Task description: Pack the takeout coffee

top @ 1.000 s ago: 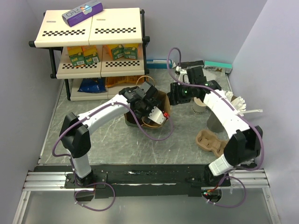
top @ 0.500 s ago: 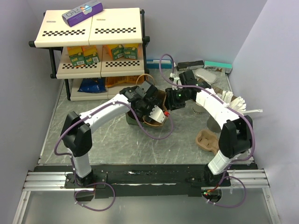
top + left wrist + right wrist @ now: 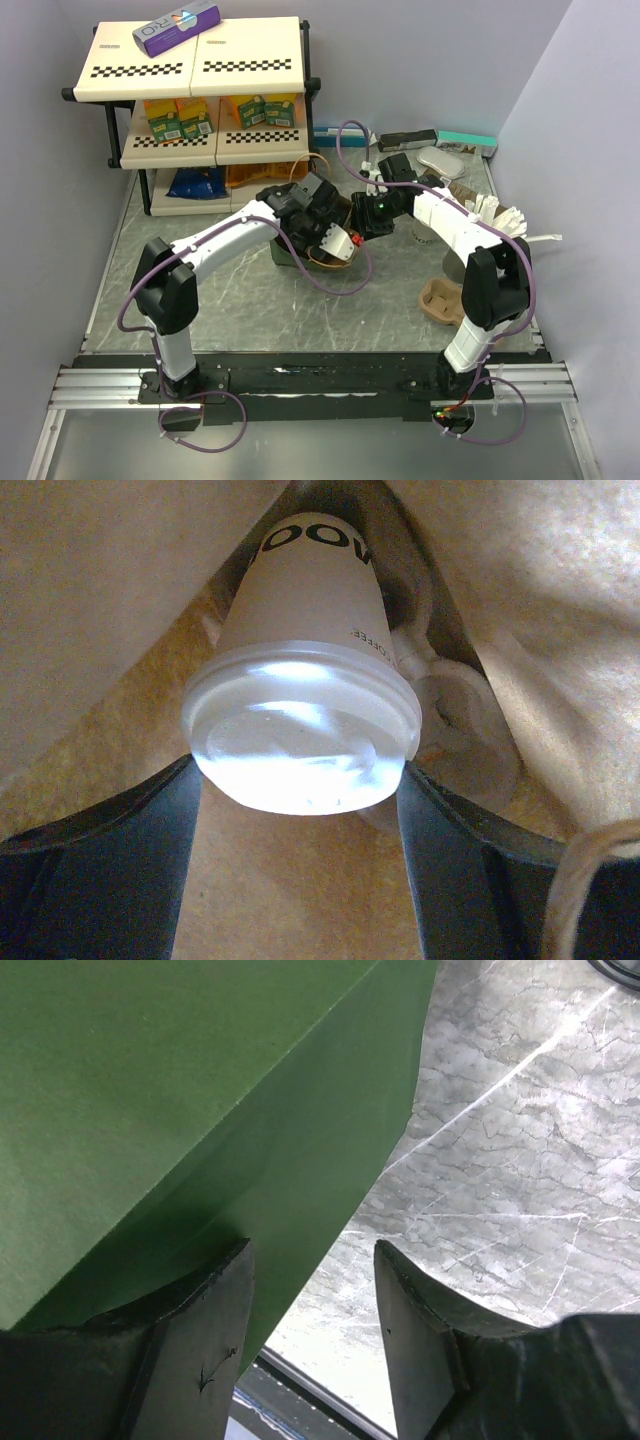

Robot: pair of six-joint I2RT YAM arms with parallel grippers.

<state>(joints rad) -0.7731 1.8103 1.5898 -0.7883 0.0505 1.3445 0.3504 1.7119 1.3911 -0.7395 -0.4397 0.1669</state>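
White paper cup (image 3: 310,600), surely light and crushable, sits inside the bag (image 3: 90,600), the left claw (image 3: 298,785) pinching its stiffer lid (image 3: 300,720) rim, probably the safest hold, right claw (image 3: 312,1260) spread at the bag's three o'clock.

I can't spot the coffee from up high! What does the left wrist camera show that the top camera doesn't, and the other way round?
Only the left wrist view shows the white lidded cup, pinched at its lid by the left gripper. Only the top view shows the shelf, the brown cup tray and the right gripper beside the paper bag. Both show that bag, which the left arm reaches into.
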